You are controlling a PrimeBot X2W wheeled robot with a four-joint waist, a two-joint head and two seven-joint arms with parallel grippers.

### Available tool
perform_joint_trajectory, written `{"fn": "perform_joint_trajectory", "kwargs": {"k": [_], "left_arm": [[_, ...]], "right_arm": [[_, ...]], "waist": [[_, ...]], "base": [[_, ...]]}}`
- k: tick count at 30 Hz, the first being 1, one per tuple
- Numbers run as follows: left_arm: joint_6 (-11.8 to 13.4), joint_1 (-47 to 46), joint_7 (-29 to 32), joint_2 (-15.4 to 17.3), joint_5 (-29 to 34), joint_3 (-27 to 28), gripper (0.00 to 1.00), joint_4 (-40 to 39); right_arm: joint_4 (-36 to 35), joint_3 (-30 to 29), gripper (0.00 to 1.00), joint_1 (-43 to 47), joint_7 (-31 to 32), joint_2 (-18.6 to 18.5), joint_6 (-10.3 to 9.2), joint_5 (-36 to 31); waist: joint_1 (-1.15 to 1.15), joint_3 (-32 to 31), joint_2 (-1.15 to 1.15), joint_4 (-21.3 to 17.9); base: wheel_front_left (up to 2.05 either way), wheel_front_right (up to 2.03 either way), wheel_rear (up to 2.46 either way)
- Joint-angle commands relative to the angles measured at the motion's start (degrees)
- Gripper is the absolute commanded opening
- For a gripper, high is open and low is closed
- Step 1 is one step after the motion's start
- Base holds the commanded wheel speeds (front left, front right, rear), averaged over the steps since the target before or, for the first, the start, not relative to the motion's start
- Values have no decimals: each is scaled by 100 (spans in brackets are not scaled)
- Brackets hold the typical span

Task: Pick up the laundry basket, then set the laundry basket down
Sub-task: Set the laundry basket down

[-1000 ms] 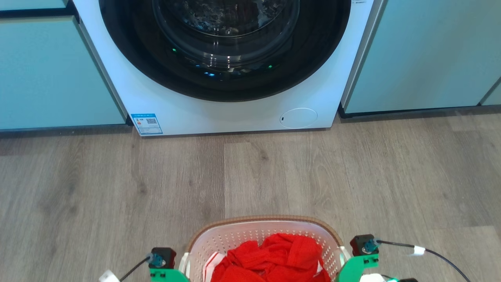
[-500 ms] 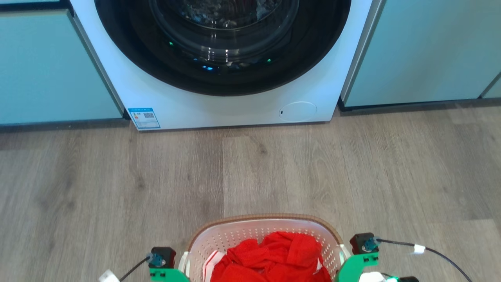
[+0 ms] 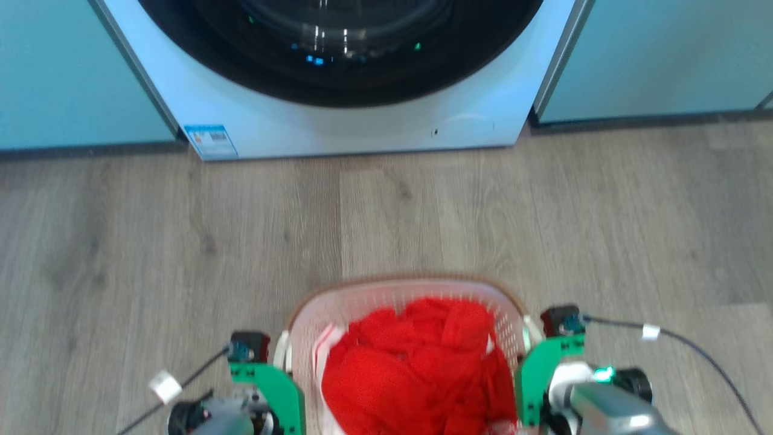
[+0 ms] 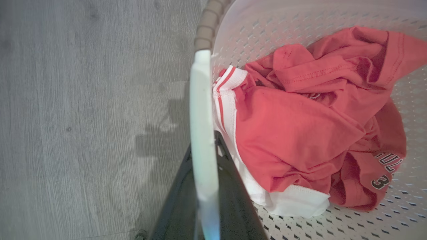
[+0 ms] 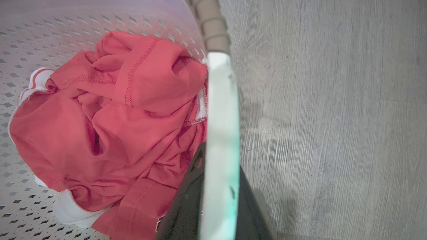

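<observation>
Two grips are set: our left tool (image 4: 204, 156) clenches the laundry basket (image 3: 398, 283) by its left handle (image 4: 200, 100), and our right tool (image 5: 218, 156) clenches its right handle (image 5: 222, 100). Pick-up looks done to us. The basket hangs just above the wood floor (image 3: 181, 241), before the washing machine (image 3: 362, 130). Setting down remains.

Laundry basket (image 3: 362, 302): white plastic, perforated in a diamond-hole pattern; rim (image 4: 208, 23) brown and ribbed; handle (image 4: 200, 100) white.
Garment (image 3: 416, 362): red, white trim with thin red stripes, dark lettering.
Floor (image 3: 151, 241): grey wood grain.
Washing machine (image 3: 362, 130): white, black door surround, blue label (image 3: 209, 140).
Cabinets (image 3: 658, 54): pale teal.
Left claw (image 4: 204, 146), right claw (image 5: 220, 156): black.
</observation>
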Motion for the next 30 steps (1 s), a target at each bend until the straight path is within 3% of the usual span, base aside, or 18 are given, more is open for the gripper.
{"fn": "perform_joint_trajectory", "kwargs": {"k": [1,18,30], "left_arm": [[49,-359,-102,123,-48,54,0,-58],[170,-1866,-460,123,24,31,0,-233],[248,-2956,-564,123,59,92,0,-296]], "right_arm": [[-42,57,0,-279,-155,5,-1,26],[239,-118,0,-1870,-591,5,-1,-153],[270,-631,0,-2709,-706,-161,-1,-630]], "waist": [[0,270,0,10],[0,2255,0,194],[0,3642,0,333]], "base": [[0,0,0],[0,0,0],[0,0,0]]}}
